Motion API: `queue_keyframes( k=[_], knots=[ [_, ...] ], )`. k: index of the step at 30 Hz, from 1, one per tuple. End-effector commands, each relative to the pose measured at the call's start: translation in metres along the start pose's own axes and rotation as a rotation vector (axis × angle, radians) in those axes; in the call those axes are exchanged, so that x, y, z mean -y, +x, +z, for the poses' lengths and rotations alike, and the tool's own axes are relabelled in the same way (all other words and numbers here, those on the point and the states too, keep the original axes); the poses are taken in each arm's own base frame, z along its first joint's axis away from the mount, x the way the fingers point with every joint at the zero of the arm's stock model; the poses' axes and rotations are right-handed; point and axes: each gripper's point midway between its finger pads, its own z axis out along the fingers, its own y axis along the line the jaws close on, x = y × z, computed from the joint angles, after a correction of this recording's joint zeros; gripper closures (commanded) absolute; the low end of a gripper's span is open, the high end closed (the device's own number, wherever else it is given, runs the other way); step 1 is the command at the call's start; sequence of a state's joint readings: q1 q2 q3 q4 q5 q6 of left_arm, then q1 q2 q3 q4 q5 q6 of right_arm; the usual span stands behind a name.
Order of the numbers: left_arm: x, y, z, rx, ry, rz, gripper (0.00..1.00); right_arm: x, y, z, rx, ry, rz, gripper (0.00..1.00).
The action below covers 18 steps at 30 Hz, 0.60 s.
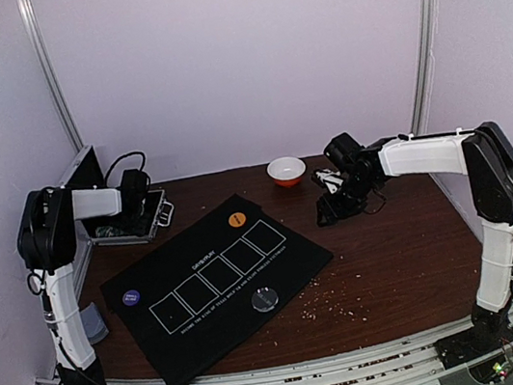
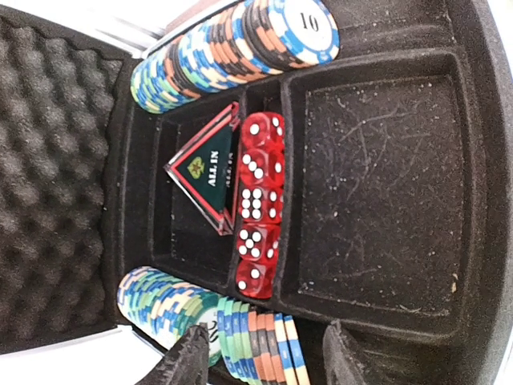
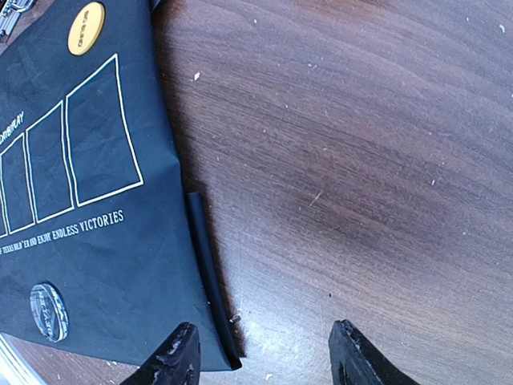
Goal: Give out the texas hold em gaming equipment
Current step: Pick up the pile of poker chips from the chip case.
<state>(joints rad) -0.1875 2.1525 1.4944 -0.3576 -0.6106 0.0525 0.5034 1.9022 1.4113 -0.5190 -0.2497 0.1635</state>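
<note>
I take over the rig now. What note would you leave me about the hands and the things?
Left hand: open, over the chips in the case.
Right hand: open, empty, over the table beside the mat.
Done: mat laid out, with orange disc, purple disc and clear disc on it.
Left: chips and red dice are in the case; no cards on the mat.
</note>
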Motion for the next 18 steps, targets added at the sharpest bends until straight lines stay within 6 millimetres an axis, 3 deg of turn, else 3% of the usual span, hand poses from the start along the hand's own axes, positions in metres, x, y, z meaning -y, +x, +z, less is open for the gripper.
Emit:
queue_keyframes(
  k=[1,9,18],
  knots=[
    [0.002,0.01,0.013,-0.052,0.049,-0.033,0.5,0.004,0.012,0.001,-0.035,0.007,0.006,0.42],
    [-0.003,0.021,0.026,-0.097,0.082,-0.079,0.51,0.004,0.011,-0.002,-0.029,0.01,0.004,0.42],
    [0.004,0.032,0.036,-0.145,0.168,-0.124,0.62,0.004,0.01,-0.003,-0.025,0.012,0.006,0.42]
  ],
)
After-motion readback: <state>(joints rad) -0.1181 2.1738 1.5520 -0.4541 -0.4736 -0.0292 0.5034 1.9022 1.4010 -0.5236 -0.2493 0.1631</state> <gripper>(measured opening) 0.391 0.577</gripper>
